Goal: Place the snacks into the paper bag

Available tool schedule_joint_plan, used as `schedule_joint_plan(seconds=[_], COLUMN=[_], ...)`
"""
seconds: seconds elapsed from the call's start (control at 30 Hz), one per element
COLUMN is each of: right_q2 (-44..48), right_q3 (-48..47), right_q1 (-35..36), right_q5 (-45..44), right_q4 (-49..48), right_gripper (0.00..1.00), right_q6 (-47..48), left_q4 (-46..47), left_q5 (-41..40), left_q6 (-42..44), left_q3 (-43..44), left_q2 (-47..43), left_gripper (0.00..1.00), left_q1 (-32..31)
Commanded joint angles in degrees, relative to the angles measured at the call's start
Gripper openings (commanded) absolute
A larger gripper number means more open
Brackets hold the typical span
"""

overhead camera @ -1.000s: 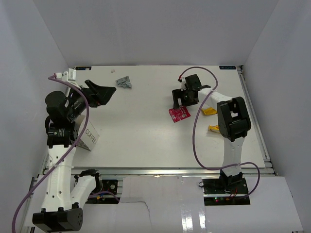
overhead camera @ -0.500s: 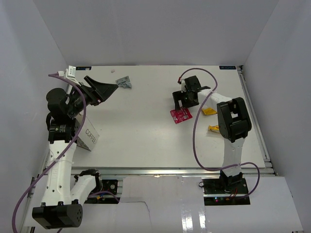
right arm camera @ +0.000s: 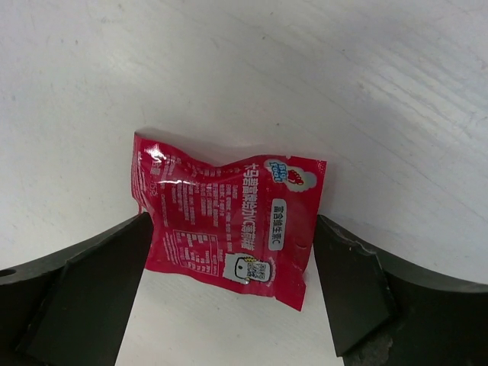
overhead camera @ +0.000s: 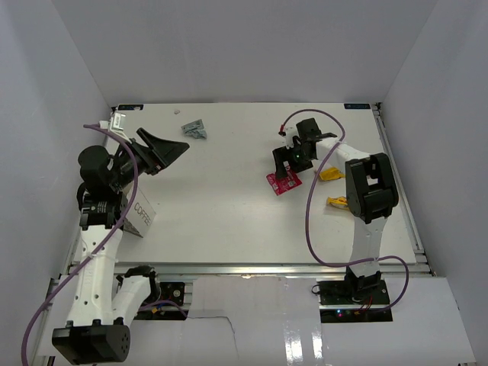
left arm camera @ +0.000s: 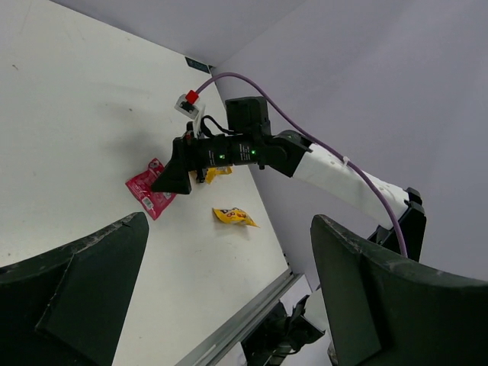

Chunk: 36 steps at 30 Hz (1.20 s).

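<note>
Right gripper (overhead camera: 289, 166): jaws spread wide, lowered onto the table (overhead camera: 229, 221) right of centre. The red packet (right arm camera: 229, 221) lies flat between the two fingers, one short edge just beside each pad. Whether the pads touch the wrapper cannot be told. The packet is not lifted.

Left gripper (overhead camera: 174, 152): jaws fully apart, nothing held, raised above the table's left half and pointed across it toward the right arm.

Paper bag (overhead camera: 142, 213): stands at the left front of the table, close to the left edge and near the front rail. The "COFFEE" face is turned toward the middle. The left arm overhangs the bag and hides most of it.

Other packets: two yellow packets (overhead camera: 328, 174) (overhead camera: 335, 202) lie near the right edge, close beside the right arm. A grey-blue packet (overhead camera: 194, 130) lies near the far edge, just beyond the left gripper.

Open room: a broad stretch of bare tabletop runs between the red packet and the paper bag. White walls (overhead camera: 244, 53) close off the left, far and right sides.
</note>
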<state>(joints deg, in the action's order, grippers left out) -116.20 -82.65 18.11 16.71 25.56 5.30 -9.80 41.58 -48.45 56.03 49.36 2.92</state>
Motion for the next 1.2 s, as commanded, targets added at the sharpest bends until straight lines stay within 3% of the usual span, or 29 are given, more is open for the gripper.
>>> schedule_joint_plan(seconds=[0.0,0.13,0.27,0.37,0.5,0.57,0.6,0.7,0.8,0.87,1.0,1.17], right_q2=[-1.22,-2.01,-3.50,-4.03,-3.51,-2.72,-2.37,-0.17,3.17,5.62,8.18,8.27], right_q3=[0.11,2.49,4.34,6.01,8.03,8.73,8.82,8.74,8.56,8.47,7.60,0.23], right_q1=[0.52,1.93,4.74,5.36,5.36,5.18,5.10,4.04,2.55,1.14,-0.79,0.69], right_q5=[1.13,-4.83,-12.04,-12.84,-12.41,-11.18,-10.48,-5.74,6.70,14.01,36.85,47.09], right_q4=[4.67,2.30,0.10,-1.04,-2.00,-2.27,-2.27,-2.18,-2.10,-1.74,-1.48,0.88], right_gripper=[0.90,0.90,1.00,0.83,0.50,0.40,0.29,0.17,0.13,0.12,0.12,0.12], right_q6=[8.30,9.64,7.80,6.05,4.72,4.63,4.63,5.07,6.82,7.88,9.20,12.87], left_q4=[0.66,0.75,0.75,1.10,2.42,3.73,4.26,6.28,7.87,9.18,12.61,13.23], left_q5=[1.83,2.10,0.26,-1.32,-6.15,-7.30,-7.83,-9.06,-10.55,-11.52,-11.70,-9.15], left_q6=[-0.95,-1.83,-2.18,-2.27,-2.44,-2.70,-2.88,-3.41,-4.11,-4.55,-5.34,1.14], left_q3=[-1.18,-2.41,-3.47,-4.43,-6.54,-7.07,-7.25,-7.87,-8.57,-9.01,-8.75,-1.13], left_q2=[-1.73,-1.55,-0.68,0.03,2.31,3.45,4.15,7.23,10.39,12.93,17.51,18.06], left_gripper=[0.98,0.98,0.98,0.98,0.98,0.98,0.98,0.98,0.98,0.98,0.98,0.98], left_q1=[0.16,-0.19,-2.91,-7.03,-12.92,-15.91,-16.71,-19.52,-21.81,-23.30,-26.03,-28.67])
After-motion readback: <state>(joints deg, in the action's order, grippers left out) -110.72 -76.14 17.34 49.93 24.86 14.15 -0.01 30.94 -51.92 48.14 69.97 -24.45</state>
